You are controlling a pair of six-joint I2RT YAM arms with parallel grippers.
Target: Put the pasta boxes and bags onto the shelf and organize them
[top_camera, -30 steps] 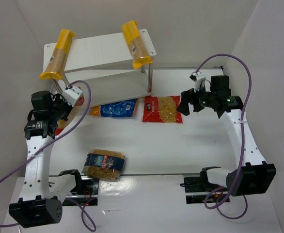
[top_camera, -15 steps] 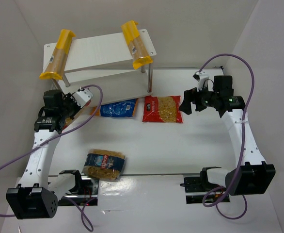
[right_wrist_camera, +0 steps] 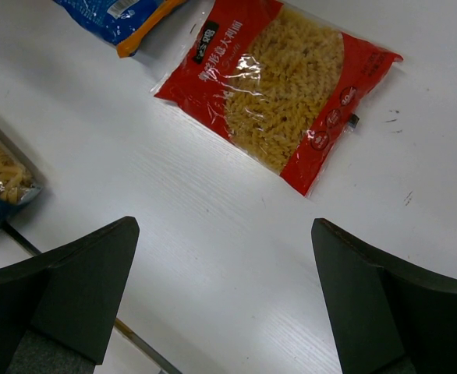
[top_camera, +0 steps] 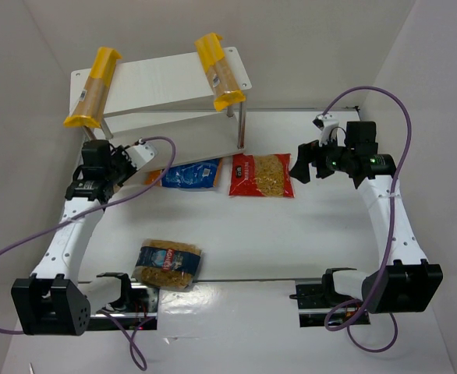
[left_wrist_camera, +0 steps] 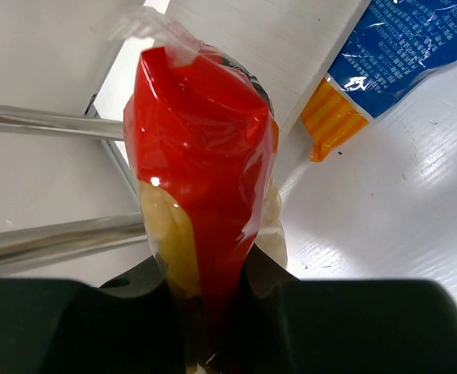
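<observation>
Left pincer (left_wrist_camera: 213, 319) grips our red-topped bag (left_wrist_camera: 201, 148), its long axis aimed straight ahead at the shelf (top_camera: 166, 78); right pincer (right_wrist_camera: 224, 296) hangs spread apart, farther off.

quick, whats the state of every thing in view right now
left gripper, shut on held bag, by the shelf
right gripper, open, empty, over the table
left box, lying on shelf top, front end overhanging
right box, lying on shelf top, front end overhanging
blue bag, flat on table at the shelf's front
red bag, flat on table
blue-label bag, flat on table
</observation>
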